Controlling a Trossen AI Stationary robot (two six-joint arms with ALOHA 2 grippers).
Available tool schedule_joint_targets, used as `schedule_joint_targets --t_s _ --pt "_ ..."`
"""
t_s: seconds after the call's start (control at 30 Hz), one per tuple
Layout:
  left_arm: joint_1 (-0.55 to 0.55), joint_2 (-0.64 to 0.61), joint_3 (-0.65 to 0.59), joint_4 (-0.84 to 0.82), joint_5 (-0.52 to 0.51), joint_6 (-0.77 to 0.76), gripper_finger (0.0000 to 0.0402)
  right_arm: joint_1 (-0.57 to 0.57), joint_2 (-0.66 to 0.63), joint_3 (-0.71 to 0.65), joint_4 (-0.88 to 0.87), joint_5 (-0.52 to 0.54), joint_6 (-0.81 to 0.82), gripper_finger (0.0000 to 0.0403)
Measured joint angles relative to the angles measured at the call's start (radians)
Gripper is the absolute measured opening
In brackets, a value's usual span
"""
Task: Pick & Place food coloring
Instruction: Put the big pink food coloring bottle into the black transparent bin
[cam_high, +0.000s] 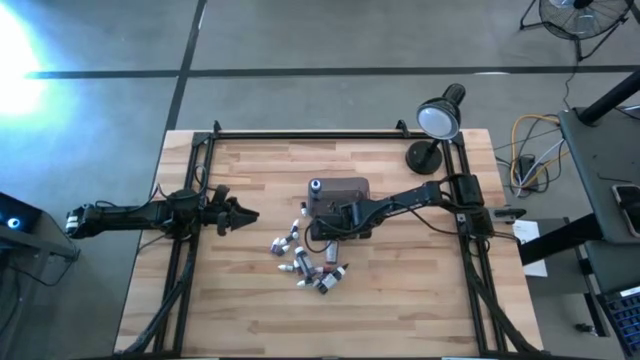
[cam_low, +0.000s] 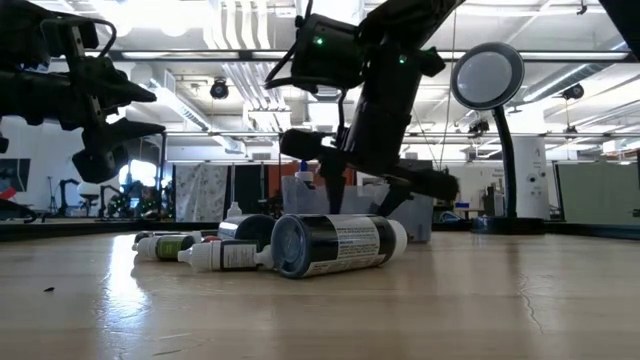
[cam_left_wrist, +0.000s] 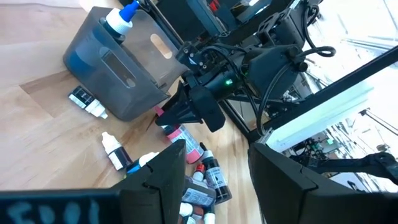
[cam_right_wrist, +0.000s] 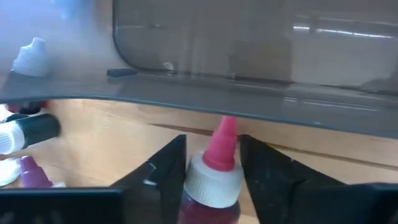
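Observation:
The food coloring bottles (cam_high: 305, 265) lie scattered on their sides on the wooden table, near of the smoky-grey tub (cam_high: 340, 192). One blue-capped bottle (cam_left_wrist: 124, 15) stands inside the tub. My right gripper (cam_high: 322, 228) hovers at the tub's near side, closing on a red bottle with a pink tip (cam_right_wrist: 221, 155). My left gripper (cam_high: 250, 215) hangs open above the table's left part, clear of everything; its fingers (cam_left_wrist: 165, 168) point toward the pile. My right gripper has the red bottle between its two fingers at the white cap collar and shoulder (cam_right_wrist: 211, 183). The pink tip (cam_right_wrist: 225, 134) sticks out past the fingertips toward the tub's rim (cam_right_wrist: 280, 112). In the low view the gripper (cam_low: 325, 165) is above the tabletop, with the bottle not yet lifted.
A black desk lamp (cam_high: 435, 125) stands at the table's far right corner. A black frame rail (cam_high: 300, 135) runs around the tabletop. One large dark bottle (cam_low: 335, 243) lies near the low camera. Bare wood lies toward the near edge and the left side.

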Motion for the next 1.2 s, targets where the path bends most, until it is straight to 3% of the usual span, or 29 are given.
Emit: schedule_joint_targets --t_s 0.3,0.5,0.6,0.8,1.03,1.2 --pt "0.0 0.0 0.0 0.0 -0.001 0.003 0.0151 0.001 -0.065 0.0 -0.001 0.007 -0.037 0.0065" --pt "0.0 0.0 0.0 0.0 -0.001 0.003 0.0151 0.03 -0.156 0.0 -0.059 0.132 -0.032 0.002" --pt "0.0 0.0 0.0 0.0 -0.001 0.003 0.0151 0.035 -0.181 0.0 -0.064 0.086 -0.116 0.0014" --pt "0.0 0.0 0.0 0.001 0.0 0.014 0.0151 0.024 -0.162 -0.001 -0.081 -0.137 -0.278 0.0088" --pt "0.0 0.0 0.0 0.003 0.0 0.015 0.0151 -0.013 -0.092 0.022 -0.072 -0.244 -0.322 0.0224" --pt "0.0 0.0 0.0 0.003 0.0 0.015 0.0151 -0.018 -0.04 0.056 -0.076 -0.266 -0.353 0.0291"
